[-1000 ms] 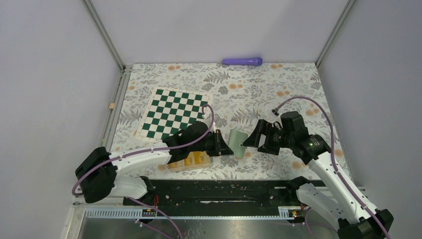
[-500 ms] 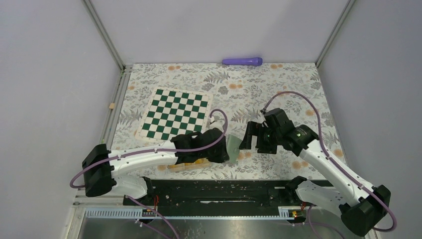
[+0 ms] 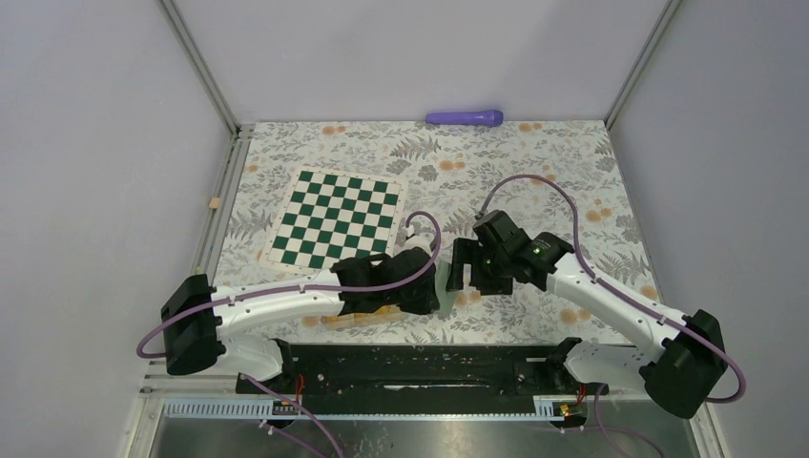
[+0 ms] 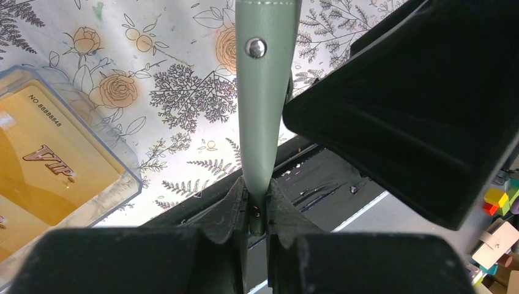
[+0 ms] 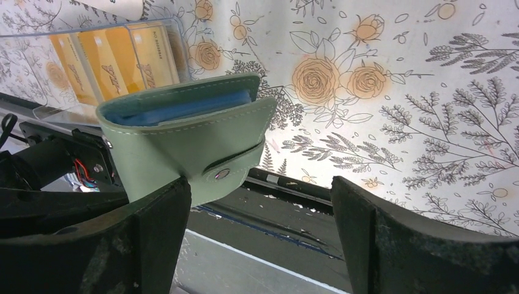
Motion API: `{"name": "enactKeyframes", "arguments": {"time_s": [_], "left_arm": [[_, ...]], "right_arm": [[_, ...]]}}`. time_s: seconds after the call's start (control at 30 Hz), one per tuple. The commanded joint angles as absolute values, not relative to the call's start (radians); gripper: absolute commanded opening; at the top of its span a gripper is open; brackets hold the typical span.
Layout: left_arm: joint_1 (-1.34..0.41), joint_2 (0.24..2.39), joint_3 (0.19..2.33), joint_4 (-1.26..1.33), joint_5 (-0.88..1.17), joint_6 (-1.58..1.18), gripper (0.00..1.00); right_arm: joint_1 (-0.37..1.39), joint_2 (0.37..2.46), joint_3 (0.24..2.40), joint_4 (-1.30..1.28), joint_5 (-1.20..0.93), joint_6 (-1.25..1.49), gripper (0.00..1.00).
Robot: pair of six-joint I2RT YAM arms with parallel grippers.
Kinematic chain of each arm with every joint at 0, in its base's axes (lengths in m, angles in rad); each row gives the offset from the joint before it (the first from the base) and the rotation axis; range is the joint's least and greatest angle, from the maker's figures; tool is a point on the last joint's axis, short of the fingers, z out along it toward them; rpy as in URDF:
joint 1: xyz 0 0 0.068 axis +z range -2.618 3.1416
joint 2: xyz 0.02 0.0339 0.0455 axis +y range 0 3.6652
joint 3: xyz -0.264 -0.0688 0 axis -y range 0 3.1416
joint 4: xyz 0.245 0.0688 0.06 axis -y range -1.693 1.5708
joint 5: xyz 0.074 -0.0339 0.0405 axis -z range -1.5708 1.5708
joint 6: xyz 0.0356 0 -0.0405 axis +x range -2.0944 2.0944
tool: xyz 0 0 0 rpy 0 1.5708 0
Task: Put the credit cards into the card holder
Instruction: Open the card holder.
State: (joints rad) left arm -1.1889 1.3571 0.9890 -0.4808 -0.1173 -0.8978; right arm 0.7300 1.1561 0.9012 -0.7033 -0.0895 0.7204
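Observation:
My left gripper [image 4: 257, 211] is shut on one edge of the sage-green card holder [image 4: 264, 116] and holds it upright off the table, snap button facing the left wrist camera. In the right wrist view the card holder [image 5: 183, 144] stands slightly open at the top with light blue showing inside, its snap tab lying fastened across the front. My right gripper [image 5: 260, 239] is open wide; its left finger [image 5: 153, 239] is right at the holder's lower corner. The orange-yellow credit cards [image 5: 116, 58] lie in a clear plastic box [image 4: 92, 135] beside it. From above, the left gripper [image 3: 429, 286] and right gripper [image 3: 461, 270] meet at the holder [image 3: 444, 283].
A green-and-white chessboard [image 3: 334, 218] lies at the left of the floral tablecloth. A purple cylinder [image 3: 465, 117] rests by the back wall. My left arm covers most of the card box [image 3: 334, 320]. The black base rail [image 3: 429, 363] runs along the near edge.
My right gripper has moved left up to the card holder, staying wide open. My left gripper, still shut on the holder, has shifted slightly toward the near edge, over the card box.

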Motion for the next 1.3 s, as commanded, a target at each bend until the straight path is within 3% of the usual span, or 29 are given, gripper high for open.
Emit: {"name": "enactKeyframes", "arguments": {"time_s": [0.0,0.17,0.57,0.8,1.03,1.27], "left_arm": [[-1.198,1.365,1.040,-0.471,-0.123,-0.887,0.00],[-1.200,1.364,1.045,-0.470,-0.120,-0.886,0.00],[-1.200,1.358,1.010,-0.410,-0.090,-0.898,0.00],[-1.194,1.325,0.970,-0.374,-0.094,-0.923,0.00],[-1.187,1.343,0.963,-0.391,-0.094,-0.932,0.00],[-1.187,1.412,1.002,-0.426,-0.071,-0.919,0.00]], "right_arm": [[0.761,1.190,0.948,-0.656,-0.068,0.734,0.90],[0.784,1.258,0.949,-0.693,0.005,0.731,0.82],[0.799,1.349,0.970,-0.799,0.203,0.665,0.40],[0.798,1.341,0.918,-0.825,0.256,0.667,0.37],[0.798,1.247,0.975,-0.837,0.185,0.663,0.41],[0.811,1.219,0.997,-0.725,0.004,0.696,0.54]]}}
